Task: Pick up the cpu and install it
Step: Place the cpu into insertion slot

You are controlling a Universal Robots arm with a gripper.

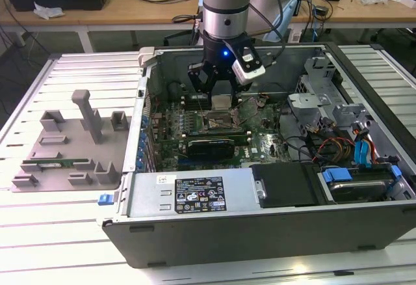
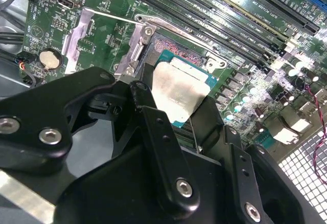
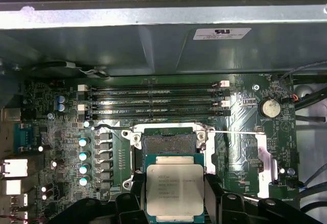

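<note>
Exterior view first: a slatted metal table (image 1: pixel 65 233) carries an open computer case (image 1: pixel 260 226) lying on its side, with a grey tray (image 1: pixel 65 148) of upright blocks just beside it on the exterior view's left. Inside the case the green motherboard (image 1: pixel 195 125) faces up, and the arm reaches down over it with its gripper (image 1: pixel 221 97).

In the first wrist view, 4 memory slots (image 3: pixel 153 101) run across the board. Below them the socket (image 3: pixel 168 144) stands empty with its retaining frame swung aside. The 2 fingers are clamped on opposite edges of the cpu (image 3: pixel 174 189). They hold it flat, silver lid up, close above the board and just beside the socket opening, not yet seated. The second wrist view shows the same grip.

I judge the chip light and stiff. Its polished lid is slippery, and the underside contacts and socket pins are easily damaged. The edges of the green carrier are the right place to hold it, level and without much squeeze.

Printed lines sit on the lid. A white label (image 3: pixel 222 33) is on the case wall and a black label (image 1: pixel 200 194) on the metal cover; I leave all of it unread.
</note>
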